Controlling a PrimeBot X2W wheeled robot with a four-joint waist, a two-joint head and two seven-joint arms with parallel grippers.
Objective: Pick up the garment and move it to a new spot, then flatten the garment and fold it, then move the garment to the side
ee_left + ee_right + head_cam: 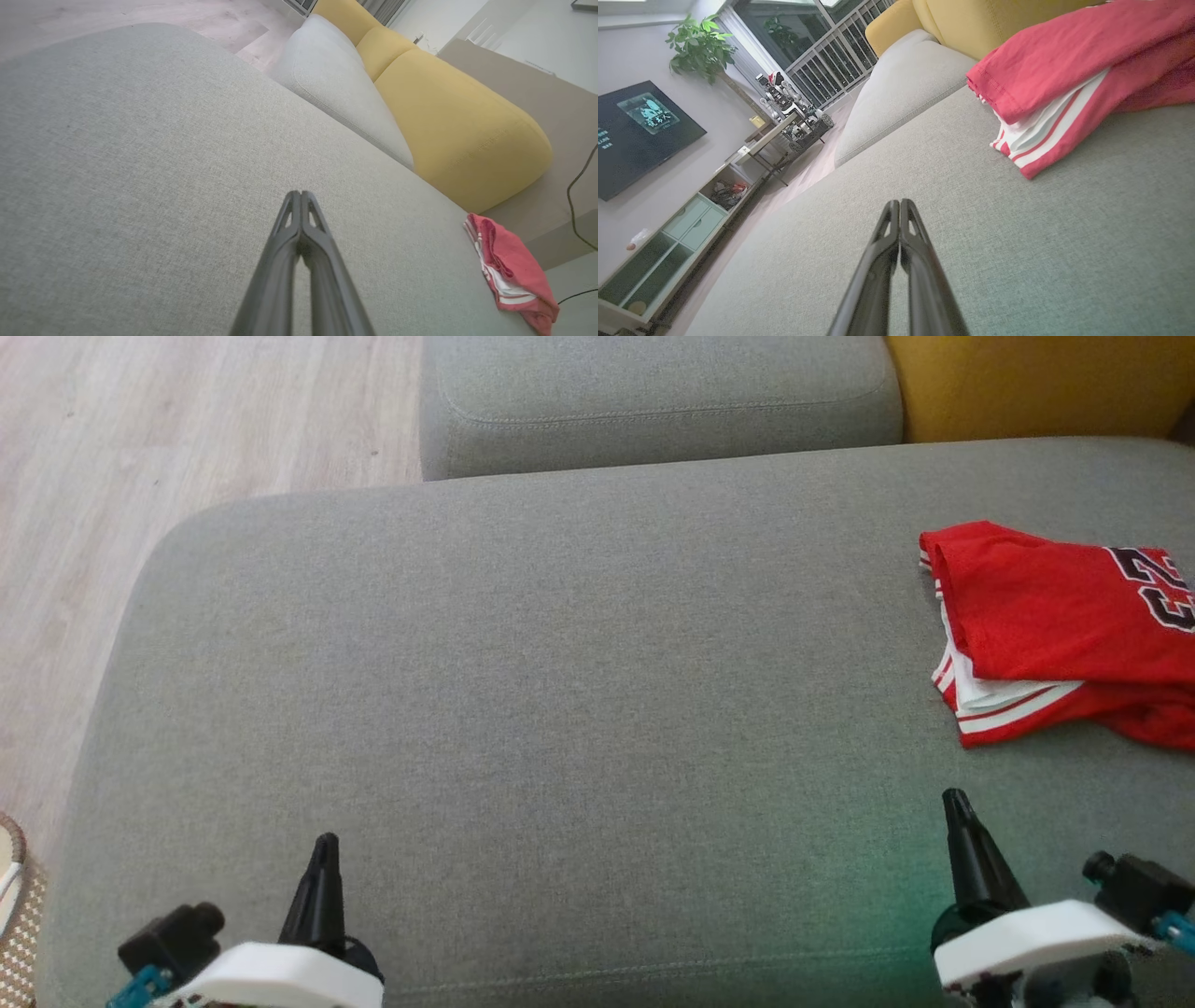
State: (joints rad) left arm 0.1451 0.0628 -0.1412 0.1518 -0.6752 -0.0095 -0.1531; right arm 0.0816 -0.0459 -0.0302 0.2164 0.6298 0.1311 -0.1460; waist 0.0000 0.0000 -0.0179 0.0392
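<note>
**Desk:** Where's the garment [1060, 616]?

**Me:** Far right of the grey sofa seat [560, 663], lying folded. It's red, with white-and-red striped trim at its near left corner. The head view's right edge cuts it off, so I can't give its full extent. There are black numerals on top, half cropped. I can't read them.

**Desk:** Anything touching it?

**Me:** No. The right gripper [954, 795] is over the seat's near right, close to the cloth but apart from it. The left gripper [325, 840] is at the near left, well apart from it.

**Desk:** Fingers?

**Me:** Both pairs are pressed together, tips meeting, nothing between them. In the left wrist view the fingers [275, 270] hang over bare upholstery. The right wrist view is the same, with the garment beyond them, soft-focused and cropped at the frame's edge.

**Desk:** Surroundings?

**Me:** A second grey cushion [653, 401] lies on the far side. A yellow cushion [1027, 383] is at the far right, cropped. There's pale wood floor [187, 448] to the left. A woven edge [14, 915] shows at the near left corner, too little of it to identify. The right wrist view catches a wall screen [640, 135] with text too small to read, and a potted plant [698, 46]. The clutter in the low cabinet [668, 242] is indistinct.
</note>
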